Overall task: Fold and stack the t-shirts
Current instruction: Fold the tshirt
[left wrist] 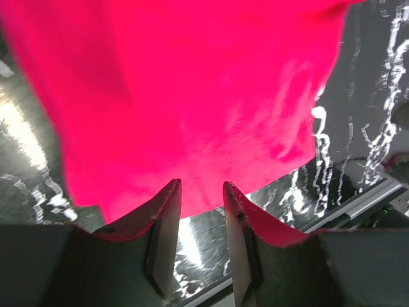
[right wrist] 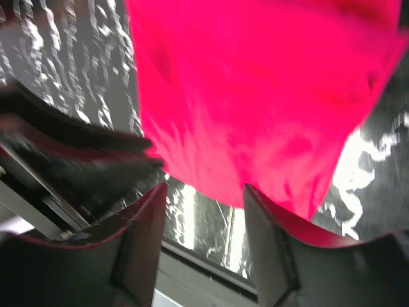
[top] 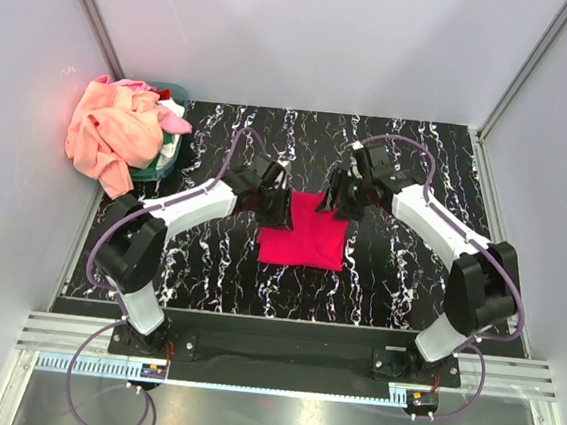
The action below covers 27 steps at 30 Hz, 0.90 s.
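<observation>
Reaching at far corners of soft, squarish crimson t-shirt (top: 303, 237) on glossy black-marbled table (top: 408, 275).
Left gripper (left wrist: 202, 189) and right gripper (right wrist: 204, 192) unclenched, grasping nothing.

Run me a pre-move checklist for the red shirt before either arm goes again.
1. Crimson-red cloth t-shirt lies as a compact folded rectangle on the black marbled table: ok.
2. Left gripper has its jaws apart with no cloth between them: ok.
3. Right gripper has its jaws apart with no cloth between them: ok.
4. The two grippers are apart from each other at the shirt's far edge: ok.
5. The far edge of the fold is even: cannot tell, the grippers cover it.
6. Peach-orange cloth shirt pile is folded: not ok, it lies heaped over the small teal basket.
</observation>
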### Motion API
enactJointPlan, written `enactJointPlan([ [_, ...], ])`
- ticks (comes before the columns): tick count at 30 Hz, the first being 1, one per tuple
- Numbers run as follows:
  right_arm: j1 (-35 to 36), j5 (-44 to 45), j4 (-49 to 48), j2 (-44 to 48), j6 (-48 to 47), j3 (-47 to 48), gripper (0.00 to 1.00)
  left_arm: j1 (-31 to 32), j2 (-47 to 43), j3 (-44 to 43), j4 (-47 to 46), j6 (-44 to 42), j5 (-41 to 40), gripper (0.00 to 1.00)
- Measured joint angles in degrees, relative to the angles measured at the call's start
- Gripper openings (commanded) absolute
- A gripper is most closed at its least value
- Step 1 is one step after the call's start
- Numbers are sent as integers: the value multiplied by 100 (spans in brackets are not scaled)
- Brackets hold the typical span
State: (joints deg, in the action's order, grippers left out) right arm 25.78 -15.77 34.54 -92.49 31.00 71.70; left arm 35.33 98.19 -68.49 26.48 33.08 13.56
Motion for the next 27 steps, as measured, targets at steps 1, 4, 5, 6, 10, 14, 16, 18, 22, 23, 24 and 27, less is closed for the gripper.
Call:
enactJointPlan([
  [1, -31, -39, -33, -122, -66, 199, 49, 66, 31, -57, -28, 22, -42, 36],
  [4, -221, -210, -83, -568, -151, 492, 42, 260, 52, -83, -175, 109, -118, 35],
  [5, -332, -299, -94, -811, -168, 581, 38, 299, 55, -74, -232, 136, -122, 35],
  [6, -424, -380, -105, -1010, -170, 654, 37, 352, 57, -55, -306, 160, -122, 35],
  [10, -844, -715, -166, -2039, -229, 986, 32, 490, 146, -26, -568, 236, -116, 34],
  [14, -1213, -1158, -168, -2852, -297, 1475, 31, 509, 334, 44, -780, 260, -114, 33],
  [16, -1419, -1596, -227, -3154, -289, 1746, 30, 509, 409, 177, -890, 280, -103, 33],
  [18, -1648, -2186, -398, -3451, -221, 1978, 30, 505, 476, 385, -1034, 297, -92, 32],
  [22, -2004, -3342, -918, -4076, 4, 2238, 33, 498, 575, 872, -1366, 389, 24, 32],
  [23, -2048, -3558, -988, -4179, 59, 2243, 34, 490, 560, 909, -1458, 402, 52, 31],
  [24, -2083, -3834, -1080, -4280, 127, 2247, 35, 490, 560, 953, -1556, 409, 76, 31],
  [27, -2107, -4266, -1252, -4435, 238, 2269, 41, 487, 540, 1062, -1753, 435, 142, 30],
])
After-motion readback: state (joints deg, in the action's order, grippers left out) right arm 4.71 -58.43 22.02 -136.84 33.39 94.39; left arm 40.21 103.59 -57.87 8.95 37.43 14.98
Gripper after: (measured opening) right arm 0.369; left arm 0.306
